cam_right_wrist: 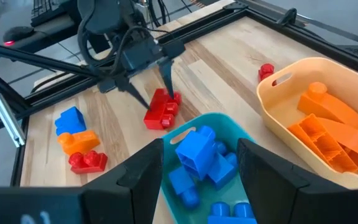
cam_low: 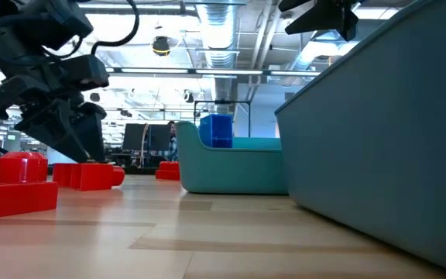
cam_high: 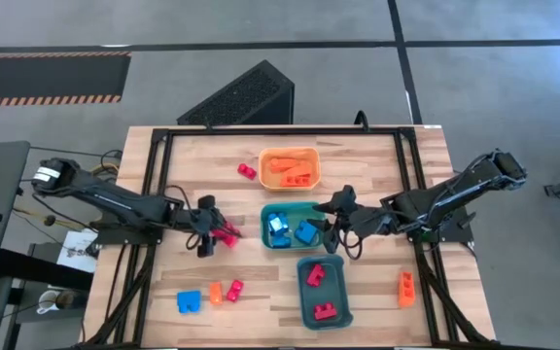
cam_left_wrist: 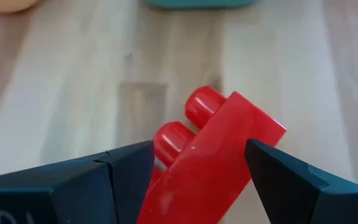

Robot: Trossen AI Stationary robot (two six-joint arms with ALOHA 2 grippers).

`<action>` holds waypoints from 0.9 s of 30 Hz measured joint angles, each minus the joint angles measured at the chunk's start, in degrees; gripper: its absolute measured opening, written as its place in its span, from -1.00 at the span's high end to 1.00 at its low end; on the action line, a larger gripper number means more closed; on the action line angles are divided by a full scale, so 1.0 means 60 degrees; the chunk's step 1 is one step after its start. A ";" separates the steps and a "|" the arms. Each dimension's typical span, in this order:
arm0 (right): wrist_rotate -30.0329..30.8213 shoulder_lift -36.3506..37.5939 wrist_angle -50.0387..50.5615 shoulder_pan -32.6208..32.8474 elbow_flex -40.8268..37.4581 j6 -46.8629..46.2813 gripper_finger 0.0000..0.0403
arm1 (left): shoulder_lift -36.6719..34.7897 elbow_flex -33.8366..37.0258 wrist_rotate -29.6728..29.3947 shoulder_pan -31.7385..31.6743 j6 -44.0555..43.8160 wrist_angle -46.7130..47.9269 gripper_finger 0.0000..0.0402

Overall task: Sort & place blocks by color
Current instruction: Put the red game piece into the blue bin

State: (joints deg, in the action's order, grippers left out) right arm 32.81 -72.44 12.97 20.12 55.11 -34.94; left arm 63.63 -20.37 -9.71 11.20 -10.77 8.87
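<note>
High view: the left gripper (cam_high: 214, 234) sits on the wooden table (cam_high: 358, 165) just left of the teal tray of blue blocks (cam_high: 272, 209), its fingers either side of a red studded block (cam_high: 228, 235). Its wrist camera shows that block (cam_left_wrist: 213, 162) lying between the two dark fingers (cam_left_wrist: 129, 171), which stand apart at its sides; whether they actually press on it I cannot tell. The right gripper (cam_high: 332, 216) hangs over the right edge of the same tray, jaws part open above the blue blocks (cam_right_wrist: 197, 152) with nothing between them. An orange tray (cam_high: 263, 156) behind holds orange wedge blocks (cam_high: 293, 167); a darker teal tray (cam_high: 303, 292) nearer the front holds two red blocks (cam_high: 317, 277). Loose on the table lie a small red block (cam_high: 248, 171) near the orange tray, a blue block (cam_high: 189, 302), an orange block (cam_high: 216, 293) and a red block (cam_high: 234, 289) in a row at front left, and another orange block (cam_high: 406, 288) at front right.
</note>
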 joint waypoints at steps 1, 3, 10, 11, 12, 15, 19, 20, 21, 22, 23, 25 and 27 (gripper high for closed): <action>-0.0002 0.0000 0.0001 0.0000 0.0000 0.0002 -0.11 | 0.0244 -0.0019 0.0077 0.0000 0.0002 -0.0214 -0.23; 0.0001 0.0000 0.0002 0.0000 0.0000 -0.0001 -0.11 | 0.0689 -0.0048 0.0090 0.0000 -0.0069 -0.0414 -0.23; -0.0002 0.0000 0.0068 0.0000 -0.0004 -0.0022 -0.11 | 0.1375 -0.0062 0.0580 -0.0016 0.0273 -0.1333 -0.23; -0.0002 0.0000 0.0069 0.0000 -0.0004 -0.0022 -0.11 | 0.1288 -0.0030 0.0543 -0.0015 0.0439 -0.1389 -0.23; -0.0002 0.0000 0.0084 0.0000 -0.0004 -0.0022 -0.11 | 0.1198 -0.0004 0.0501 -0.0009 0.0548 -0.1405 -0.23; -0.0002 0.0000 0.0108 0.0003 -0.0004 -0.0022 -0.11 | 0.0846 0.0012 0.0054 0.0007 0.0608 -0.1148 -0.23; -0.0002 0.0000 0.0120 0.0007 -0.0004 -0.0022 -0.11 | 0.0342 0.0019 -0.0823 -0.0001 0.0560 -0.0575 -0.23; -0.0002 0.0000 0.0120 0.0007 -0.0004 -0.0022 -0.11 | 0.0171 0.0003 -0.0834 -0.0006 0.0600 -0.0447 -0.23; -0.0002 0.0000 0.0124 0.0007 -0.0004 -0.0022 -0.11 | -0.0018 -0.0053 -0.0818 -0.0003 0.0684 -0.0297 -0.23; -0.0002 0.0000 0.0119 0.0007 -0.0004 -0.0022 -0.11 | -0.0212 -0.0148 -0.0772 0.0013 0.0740 -0.0272 -0.23; -0.0002 0.0000 0.0120 0.0007 -0.0004 -0.0022 -0.11 | -0.0430 -0.0286 -0.0759 0.0026 0.0801 -0.0308 -0.23; -0.0002 0.0000 0.0120 0.0007 -0.0004 -0.0022 -0.11 | -0.0828 -0.0516 -0.0759 0.0033 0.0922 -0.0188 -0.23; -0.0002 0.0000 0.0120 0.0007 -0.0004 -0.0022 -0.11 | -0.1112 -0.0664 -0.0693 0.0029 0.1041 0.0507 -0.23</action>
State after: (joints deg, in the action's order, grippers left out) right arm 32.80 -72.44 13.69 20.16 55.09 -35.07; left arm 56.96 -24.35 -13.86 11.38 -4.52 11.92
